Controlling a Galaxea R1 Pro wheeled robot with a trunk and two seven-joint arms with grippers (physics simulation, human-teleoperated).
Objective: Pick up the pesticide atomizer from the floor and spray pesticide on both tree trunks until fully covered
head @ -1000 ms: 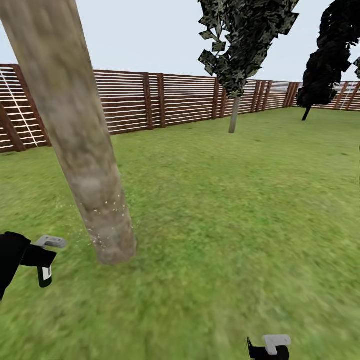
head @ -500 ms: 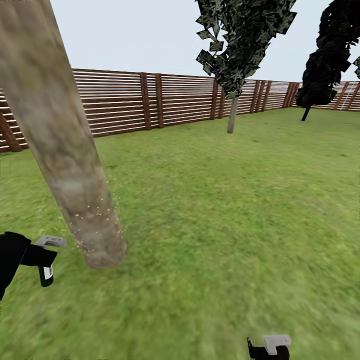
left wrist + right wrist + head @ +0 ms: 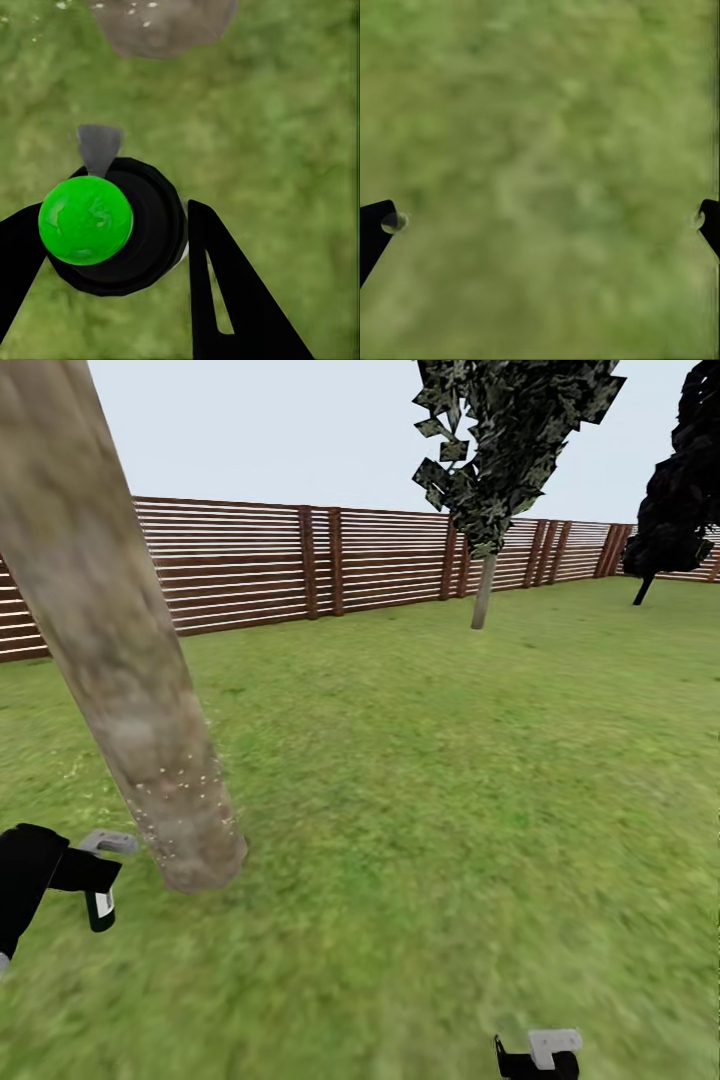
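Note:
The pesticide atomizer (image 3: 100, 901) hangs over the grass at the lower left of the head view, with my left gripper (image 3: 92, 875) shut on it. In the left wrist view the atomizer (image 3: 85, 220) shows a bright green cap, a black body and a grey nozzle that points at the near tree trunk (image 3: 160, 24). That thick mottled tree trunk (image 3: 120, 650) leans up to the top left, with whitish pesticide (image 3: 185, 785) speckles on its lower part. A second tree (image 3: 484, 590) stands far back by the fence. My right gripper (image 3: 540, 1055) (image 3: 544, 223) is open over bare grass.
A brown slatted fence (image 3: 300, 565) closes the back of the lawn. A black-leaved tree (image 3: 680, 490) with a thin stem stands at the far right. Open grass (image 3: 450, 790) stretches between the near trunk and the far tree.
The whole picture has shifted, so the camera has moved: the near trunk now sits further left and the far trees further right. The left gripper still holds the atomizer in the same spot.

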